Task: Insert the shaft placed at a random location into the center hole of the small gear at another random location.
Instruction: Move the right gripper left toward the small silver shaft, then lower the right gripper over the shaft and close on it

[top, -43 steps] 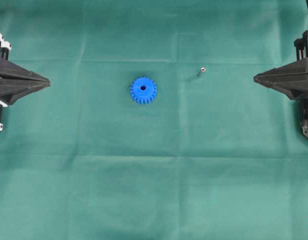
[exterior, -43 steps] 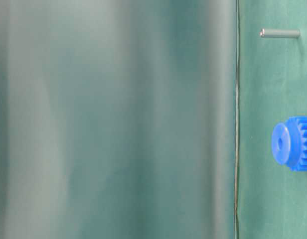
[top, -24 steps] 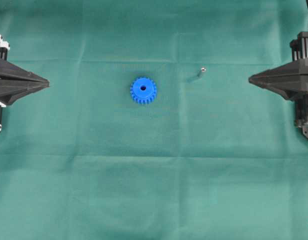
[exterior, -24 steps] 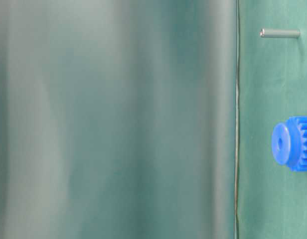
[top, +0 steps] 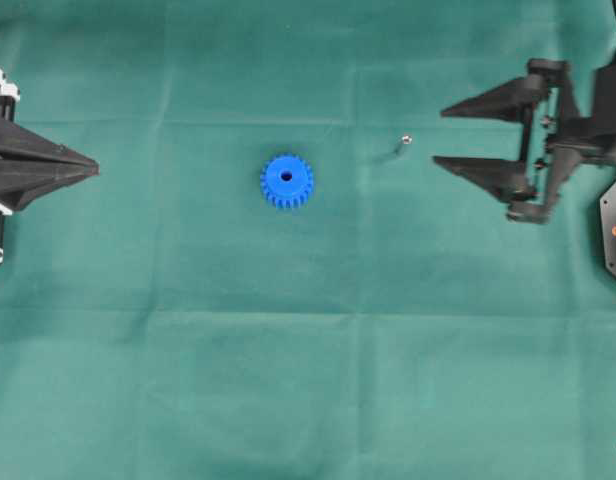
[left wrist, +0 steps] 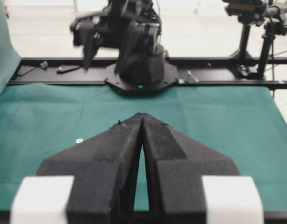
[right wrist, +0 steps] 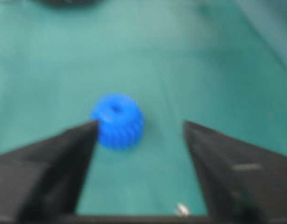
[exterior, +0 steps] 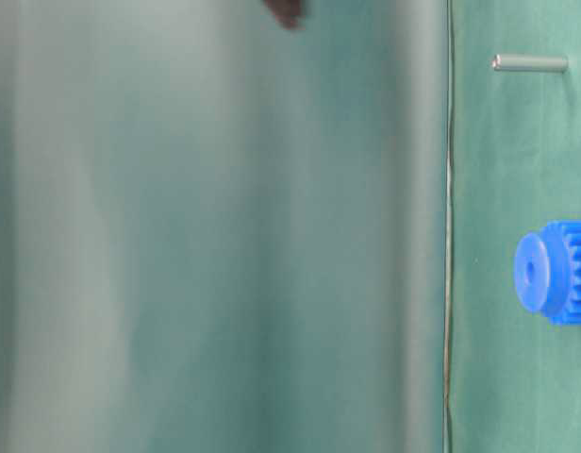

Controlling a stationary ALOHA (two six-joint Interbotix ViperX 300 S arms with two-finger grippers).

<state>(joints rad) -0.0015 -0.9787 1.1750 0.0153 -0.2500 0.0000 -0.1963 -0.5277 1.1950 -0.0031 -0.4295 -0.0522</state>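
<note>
Right gripper (top: 436, 136) is wide open on my overhead cam, its two black fingers (top: 483, 100) spread far apart w/ nothing btwn them. It sits on the right side of the green cloth (top: 308, 380) and its tips point at the shaft (top: 401, 145). I see the tips near the shaft but not touching it.

Left gripper (top: 96, 165) is pressed closed at the left edge, its tips meeting in one sharp point. On the left wrist cam the left gripper (left wrist: 142, 115) shows only a thin slit btwn its halves, and it holds nothing.

Shaft is a tiny silver pin w/ a shiny round end, standing up on the cloth. The small gear (top: 286, 181) is bright blue and lies flat near the middle, well apart from the shaft, on its left. The center hole (top: 286, 176) is a dark dot in the hub, facing up.

On the right wrist cam, all blurry, I see the gear (right wrist: 118, 121) close to one finger tip, and a small shiny bit low down that I think is the shaft (right wrist: 181, 209).

Table-level cam shows the shaft (exterior: 530, 63) and the gear (exterior: 553, 273) apart on the cloth.
</note>
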